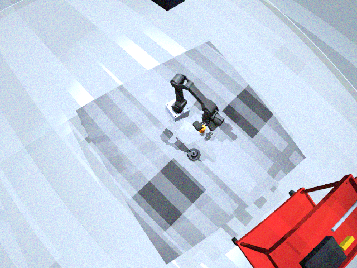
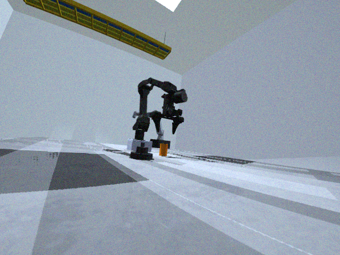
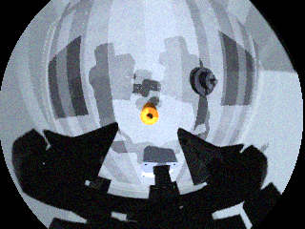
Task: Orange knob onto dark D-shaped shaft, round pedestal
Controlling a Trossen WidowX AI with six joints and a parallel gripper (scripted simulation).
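Wide-open claw, lots to botch

Our claw (image 1: 205, 124) (image 2: 167, 126) (image 3: 148, 128) is spread and empty above the orange knob (image 1: 202, 129) (image 2: 163, 150) (image 3: 149, 115), which stands upright on the counter (image 1: 230, 161) (image 2: 192, 175) (image 3: 143, 43). Coming down off-centre could tip it; a misaligned flat could jam it on the pedestal's (image 1: 193, 154) (image 2: 141, 155) (image 3: 202, 81) shaft.

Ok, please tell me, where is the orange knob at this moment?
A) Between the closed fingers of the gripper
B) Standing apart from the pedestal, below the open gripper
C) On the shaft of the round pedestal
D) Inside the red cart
B: the orange knob stands upright beside the round pedestal, with the gripper open above it.
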